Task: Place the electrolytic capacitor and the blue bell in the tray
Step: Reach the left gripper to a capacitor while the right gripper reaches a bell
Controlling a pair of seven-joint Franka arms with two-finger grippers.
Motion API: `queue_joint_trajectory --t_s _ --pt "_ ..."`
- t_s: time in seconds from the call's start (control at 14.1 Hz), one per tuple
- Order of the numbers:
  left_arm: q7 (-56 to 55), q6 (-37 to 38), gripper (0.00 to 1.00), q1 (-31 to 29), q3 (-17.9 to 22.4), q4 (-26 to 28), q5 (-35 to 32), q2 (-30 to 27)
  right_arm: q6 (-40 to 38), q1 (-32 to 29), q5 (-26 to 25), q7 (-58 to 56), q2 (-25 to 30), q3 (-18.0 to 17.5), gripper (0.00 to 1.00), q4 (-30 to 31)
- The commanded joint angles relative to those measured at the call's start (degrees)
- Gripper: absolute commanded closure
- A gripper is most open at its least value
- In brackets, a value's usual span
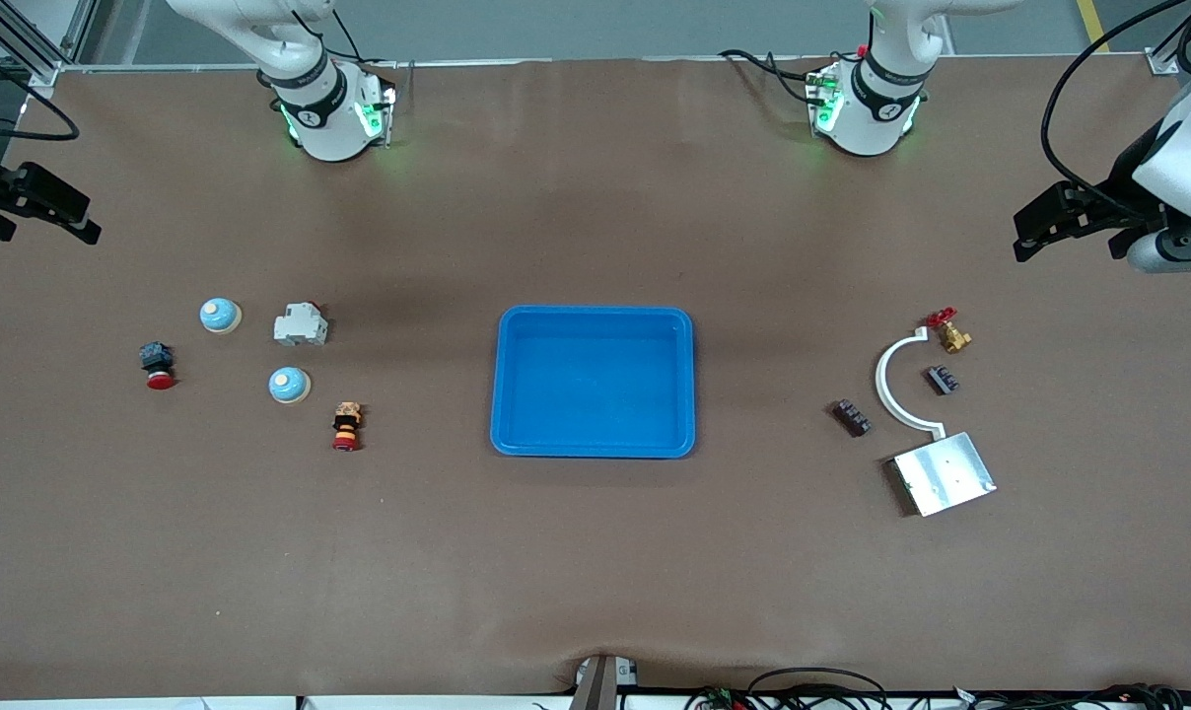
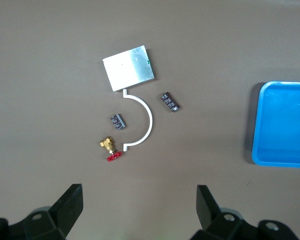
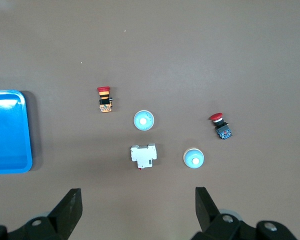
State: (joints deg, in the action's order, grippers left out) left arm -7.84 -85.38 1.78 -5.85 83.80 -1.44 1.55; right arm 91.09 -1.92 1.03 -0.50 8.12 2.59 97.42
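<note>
- Evidently nothing has been picked up yet: tray sits bare in the middle of the surface, between the two clusters of parts, a sensible drop point either arm can reach
- Left hand hangs in the air over bare surface at its arm's end of the table, fingers spread wide, holding nothing; arm looks to be waiting
- Below and ahead of the left hand: brass valve with red handle, white curved bracket, two small dark ribbed parts, one inside the bracket's arc, one outside it, then silver plate farthest out; which dark part is the capacitor I cannot tell
- Right hand likewise raised over bare surface at its own end, fingers wide apart, empty
- Ahead of the right hand: grey-white breaker block closest, two blue bells, red push button, red-and-yellow button
- Judgement: parts are split by arm, so each hand probably takes its own item; the blue bell beside the breaker looks the easier reach
</note>
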Motion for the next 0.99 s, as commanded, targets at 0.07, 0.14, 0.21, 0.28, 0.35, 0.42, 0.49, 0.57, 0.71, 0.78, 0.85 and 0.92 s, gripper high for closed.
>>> queue_joint_trajectory --t_s 0.07,0.14,0.21,0.28,0.35,0.42,0.49,0.57,0.71,0.78,0.85,0.92 --pt "1.1 1.4 0.0 -0.5 0.1 -0.6 0.5 -0.7 0.1 -0.8 0.7 0.6 1.4 -0.4 0.0 1.3" --pt "1.2 1.4 0.0 -0.6 0.3 -0.6 0.3 -0.7 0.1 -0.8 0.7 0.6 1.4 -0.4 0.0 1.3" --pt "1.1 1.4 0.0 -0.6 0.6 -0.6 0.2 -0.4 0.4 -0.8 0.7 0.6 1.5 -0.4 0.0 1.9" --pt "1.3 1.4 0.0 -0.7 0.7 -0.6 0.3 -0.1 0.7 -0.7 0.7 0.6 2.0 -0.4 0.0 2.5" --pt "1.3 1.3 0.0 -0.9 0.8 -0.4 0.3 0.4 0.8 -0.7 0.6 0.6 2.0 -0.4 0.0 2.8" --pt "0.6 1.3 0.0 -0.6 0.7 -0.1 0.2 2.4 0.8 -0.7 0.7 0.6 2.0 -0.4 0.0 2.8" --pt "-0.3 1.0 0.0 -0.5 0.8 0.3 0.2 4.1 0.0 -0.7 0.6 0.6 1.9 -0.5 0.0 3.0" --pt "-2.3 -0.3 0.0 -0.5 0.7 1.4 0.2 5.9 -0.2 -0.6 0.6 0.7 2.0 -0.5 0.0 4.6" --pt "-7.0 -6.4 0.0 -0.4 0.6 6.0 0.1 7.0 0.6 -0.5 0.7 0.7 2.3 -0.5 0.0 6.9" --pt "-7.8 -10.3 0.0 -0.3 0.6 9.1 0.2 7.1 1.5 -0.3 0.7 0.7 2.4 -0.7 0.0 8.9" --pt "-8.2 -14.1 0.0 -0.4 0.5 12.2 0.2 7.1 2.5 -0.3 0.7 0.7 2.5 -0.7 0.0 11.3" --pt "-8.6 -18.1 0.0 -0.5 0.4 15.7 0.3 7.2 4.3 -0.2 0.7 0.7 2.5 -0.7 0.0 13.9"
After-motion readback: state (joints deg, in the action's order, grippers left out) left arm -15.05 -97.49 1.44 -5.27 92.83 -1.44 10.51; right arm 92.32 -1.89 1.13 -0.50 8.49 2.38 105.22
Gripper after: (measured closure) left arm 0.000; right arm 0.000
